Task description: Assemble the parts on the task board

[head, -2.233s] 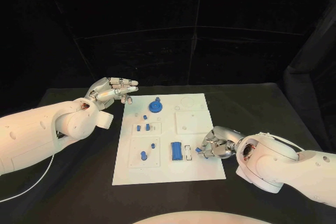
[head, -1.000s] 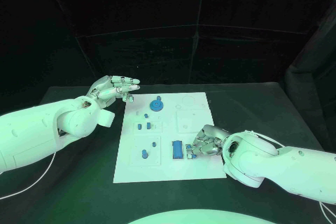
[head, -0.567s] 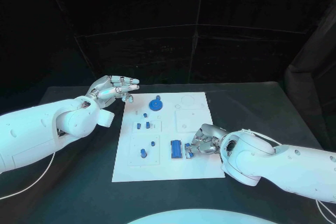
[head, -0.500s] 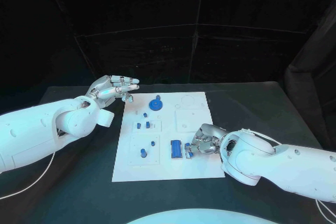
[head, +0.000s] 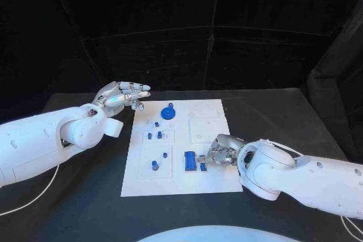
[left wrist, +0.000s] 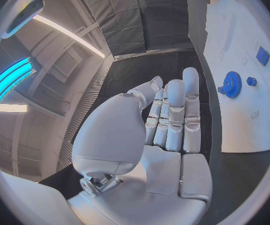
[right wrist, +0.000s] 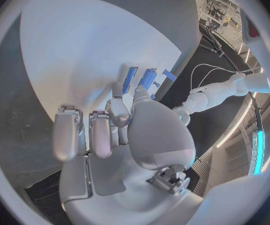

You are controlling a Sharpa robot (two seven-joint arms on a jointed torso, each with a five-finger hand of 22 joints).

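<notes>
the right hand (head: 219, 153) is over the near right part of the task board (head: 212, 142), its fingertips pinching a small blue part (head: 203, 164) just right of the blue block (head: 190, 161); the left hand (head: 121, 97) hovers off the board's far left corner, holding nothing, its fingers loosely curled, near the blue gear (head: 168, 114)

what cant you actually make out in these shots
- Head view: whether the narrow blue part is seated in the task board or still pinched; the right hand covers its end.
- Right wrist view: contact between the fingers and that part; the thumb blocks it.
- Head view: the small blue pieces are too small to tell their shape.
- Left wrist view: the board is cut off by the circle's rim beyond the blue gear.
</notes>
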